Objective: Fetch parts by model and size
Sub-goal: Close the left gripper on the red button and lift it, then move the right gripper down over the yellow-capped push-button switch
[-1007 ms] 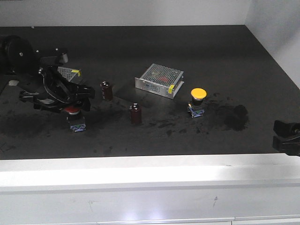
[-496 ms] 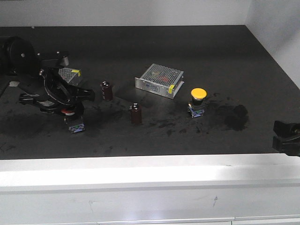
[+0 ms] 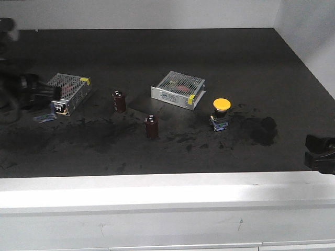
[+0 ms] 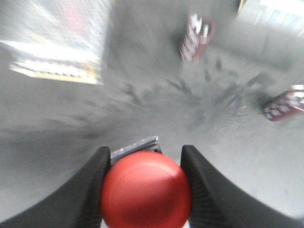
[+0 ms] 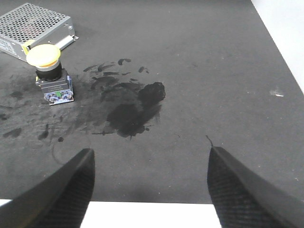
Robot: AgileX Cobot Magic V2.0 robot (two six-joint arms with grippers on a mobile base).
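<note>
The red push-button switch [image 4: 146,190] sits between the two black fingers of my left gripper [image 4: 145,156], which is shut on its cap. In the front view the left gripper [image 3: 31,98] is a dark blur at the far left, with the switch's grey-blue base [image 3: 46,117] showing below it. The yellow push-button switch [image 3: 221,112] stands upright on the black table, right of centre. It also shows in the right wrist view [image 5: 50,71]. My right gripper [image 5: 151,153] is open and empty at the table's front right edge [image 3: 319,154], well apart from the yellow switch.
Two silver perforated power supply boxes lie on the table, one at the left [image 3: 70,89] and one in the middle [image 3: 178,89]. Two dark brown capacitors [image 3: 119,101] [image 3: 152,127] stand between them. A white ledge [image 3: 167,191] runs along the front.
My left arm has swung left and back with the red switch in its gripper, from in front of the left power supply to the table's far left. The right arm has not moved.
</note>
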